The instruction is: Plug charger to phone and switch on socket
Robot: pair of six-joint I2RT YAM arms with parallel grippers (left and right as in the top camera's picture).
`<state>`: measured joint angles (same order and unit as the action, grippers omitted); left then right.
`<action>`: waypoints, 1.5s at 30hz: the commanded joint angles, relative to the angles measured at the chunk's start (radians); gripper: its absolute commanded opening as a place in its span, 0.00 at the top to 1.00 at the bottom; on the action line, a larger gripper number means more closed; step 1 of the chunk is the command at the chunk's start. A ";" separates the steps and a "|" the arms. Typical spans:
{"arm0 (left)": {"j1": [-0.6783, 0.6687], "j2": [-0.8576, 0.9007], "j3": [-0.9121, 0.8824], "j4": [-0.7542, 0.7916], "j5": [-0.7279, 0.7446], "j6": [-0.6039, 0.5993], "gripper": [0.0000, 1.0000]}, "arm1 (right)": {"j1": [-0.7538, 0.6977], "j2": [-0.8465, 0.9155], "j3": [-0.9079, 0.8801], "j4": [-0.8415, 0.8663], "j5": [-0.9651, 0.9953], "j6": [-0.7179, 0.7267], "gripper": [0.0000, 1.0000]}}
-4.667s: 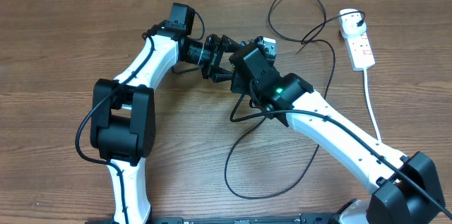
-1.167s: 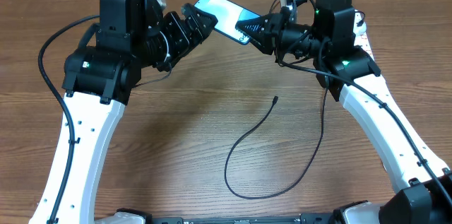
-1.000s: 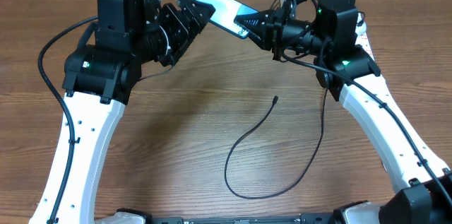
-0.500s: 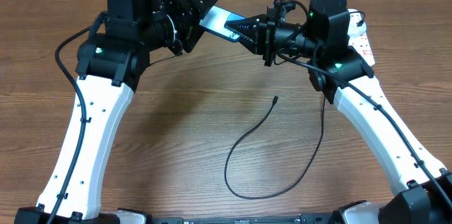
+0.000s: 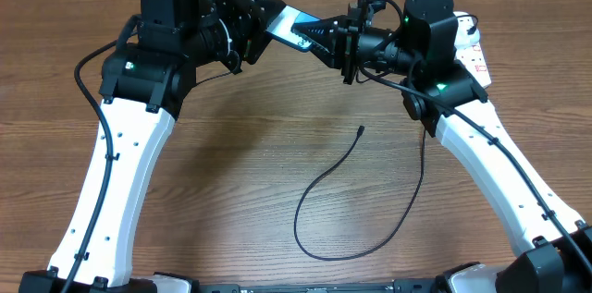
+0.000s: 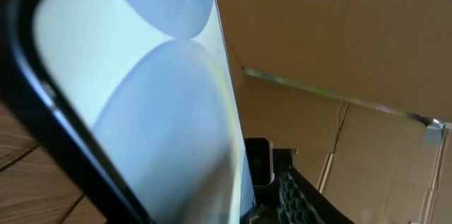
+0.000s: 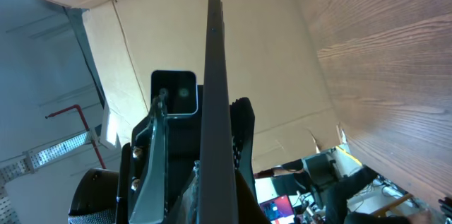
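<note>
The phone (image 5: 289,25) hangs tilted in the air between the two pincers; the right pincer (image 5: 316,38) is clenched on one end, the thin edge running straight out from its jaws in the right wrist view; the left pincer (image 5: 263,21) flanks the other end, though I cannot tell whether it grips; this looks like a handover, probably to free one arm for the cable; the charger (image 5: 360,129) lies with its tip loose on the bench (image 5: 231,173), below the right pincer and well apart; the socket (image 5: 478,53) sits behind that pincer, half hidden by the arm; the bench is brown wood grain; cardboard (image 6: 339,40) walls the room beyond.
</note>
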<state>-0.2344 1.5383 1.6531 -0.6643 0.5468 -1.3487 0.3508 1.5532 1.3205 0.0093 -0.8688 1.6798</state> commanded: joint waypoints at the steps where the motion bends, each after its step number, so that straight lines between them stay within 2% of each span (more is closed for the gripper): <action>1: -0.002 -0.001 -0.002 0.008 0.023 -0.010 0.66 | 0.030 -0.037 0.039 0.015 -0.007 0.000 0.96; 4: -0.002 -0.001 -0.002 0.008 0.023 -0.010 0.74 | 0.036 -0.037 0.039 0.014 -0.007 0.000 0.96; 10: -0.002 -0.001 -0.002 0.008 0.020 -0.010 0.82 | 0.036 -0.037 0.039 0.011 -0.008 0.000 0.96; 24: -0.002 -0.001 -0.002 0.011 0.019 -0.014 0.88 | 0.036 -0.037 0.039 0.011 -0.035 0.000 0.96; 29: -0.002 -0.001 -0.002 0.011 0.019 -0.014 0.96 | 0.041 -0.037 0.039 0.011 -0.050 0.000 0.96; 31: -0.002 -0.001 -0.002 0.011 0.018 -0.014 0.95 | 0.051 -0.037 0.039 0.012 -0.051 0.000 0.85; 35: -0.002 -0.001 -0.002 0.011 0.019 -0.014 0.95 | 0.068 -0.037 0.039 0.011 -0.045 -0.005 0.74; 38: -0.002 -0.001 -0.002 0.011 0.011 -0.013 0.96 | 0.069 -0.037 0.039 -0.001 -0.041 -0.013 0.60; 42: -0.002 -0.001 -0.002 0.005 -0.059 0.004 0.96 | 0.069 -0.037 0.039 -0.046 0.000 -0.115 0.25; 45: -0.002 -0.001 -0.002 -0.003 -0.124 0.029 0.96 | 0.069 -0.037 0.039 -0.108 0.020 -0.167 0.16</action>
<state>-0.2295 1.5394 1.6440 -0.6674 0.5037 -1.3716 0.4202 1.5463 1.3334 -0.0639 -0.8814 1.6005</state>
